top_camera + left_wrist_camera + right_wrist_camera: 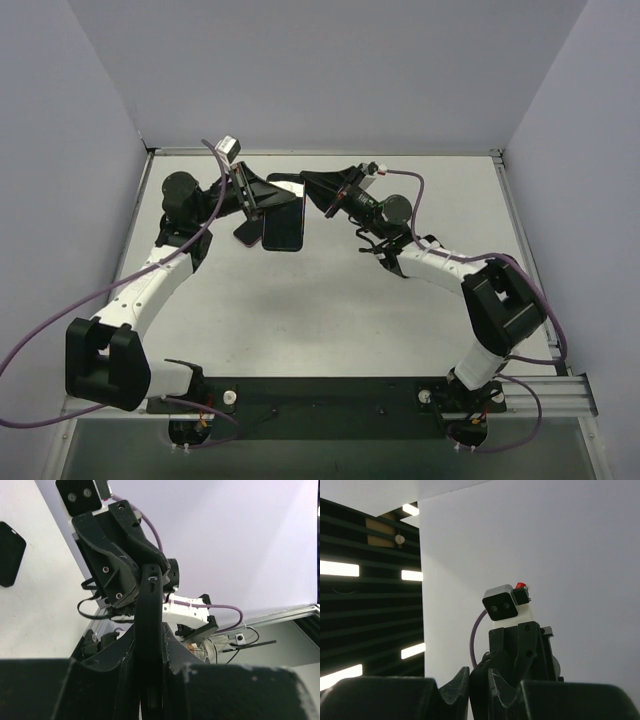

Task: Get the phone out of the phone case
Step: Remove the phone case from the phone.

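Note:
The phone (283,225), a dark glossy slab, hangs above the table between both arms. My left gripper (262,197) is shut on its left edge. In the left wrist view the phone (150,595) stands edge-on between the fingers of that gripper (150,635). My right gripper (312,196) is shut on the phone's upper right end, and the thin black edge (481,692) sits pinched in that gripper (480,675). Whether a case wraps the phone I cannot tell. A flat black piece with rounded corners (10,552), seemingly a phone case, lies on the table under the left gripper (245,232).
White walls close the table (330,310) on the left, back and right. Purple cables loop off both arms, and a black rail (330,395) runs along the near edge between the arm bases.

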Robot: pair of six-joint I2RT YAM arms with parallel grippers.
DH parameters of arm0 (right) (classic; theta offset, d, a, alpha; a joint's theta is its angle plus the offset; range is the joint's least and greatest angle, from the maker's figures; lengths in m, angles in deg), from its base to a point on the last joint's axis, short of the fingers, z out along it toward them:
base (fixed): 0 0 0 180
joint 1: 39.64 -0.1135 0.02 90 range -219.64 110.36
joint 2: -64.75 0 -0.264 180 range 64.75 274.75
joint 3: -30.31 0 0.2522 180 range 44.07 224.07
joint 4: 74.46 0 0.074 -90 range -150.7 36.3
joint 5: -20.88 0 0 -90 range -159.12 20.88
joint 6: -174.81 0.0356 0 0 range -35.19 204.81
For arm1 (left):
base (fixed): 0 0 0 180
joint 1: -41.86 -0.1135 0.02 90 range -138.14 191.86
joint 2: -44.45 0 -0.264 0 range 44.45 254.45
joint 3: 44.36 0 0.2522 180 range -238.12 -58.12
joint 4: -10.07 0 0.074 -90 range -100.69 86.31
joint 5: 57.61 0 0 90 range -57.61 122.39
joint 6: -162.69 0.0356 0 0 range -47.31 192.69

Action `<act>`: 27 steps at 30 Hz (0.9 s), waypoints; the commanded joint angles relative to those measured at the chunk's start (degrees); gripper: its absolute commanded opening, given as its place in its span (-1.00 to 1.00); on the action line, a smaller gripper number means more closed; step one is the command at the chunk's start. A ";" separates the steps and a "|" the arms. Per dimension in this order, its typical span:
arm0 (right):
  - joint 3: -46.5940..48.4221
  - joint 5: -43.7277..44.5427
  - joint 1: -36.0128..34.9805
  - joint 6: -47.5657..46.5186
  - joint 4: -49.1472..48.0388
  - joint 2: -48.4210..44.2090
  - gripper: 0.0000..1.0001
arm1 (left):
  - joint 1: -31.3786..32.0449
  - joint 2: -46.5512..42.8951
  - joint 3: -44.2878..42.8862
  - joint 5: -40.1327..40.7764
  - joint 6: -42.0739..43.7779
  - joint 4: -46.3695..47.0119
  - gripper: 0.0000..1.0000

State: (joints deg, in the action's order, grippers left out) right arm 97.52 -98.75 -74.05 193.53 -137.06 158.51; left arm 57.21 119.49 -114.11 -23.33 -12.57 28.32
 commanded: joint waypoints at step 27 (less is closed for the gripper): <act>2.27 -4.98 -6.37 -5.30 11.22 3.46 -1.00 | 2.40 1.94 -18.54 6.85 -22.67 46.56 -1.00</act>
State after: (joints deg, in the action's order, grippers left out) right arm 104.41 -88.89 -79.06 202.52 -149.95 161.44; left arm 56.71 124.41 -121.91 -26.39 -30.86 55.90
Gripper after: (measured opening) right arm 0.131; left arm 0.244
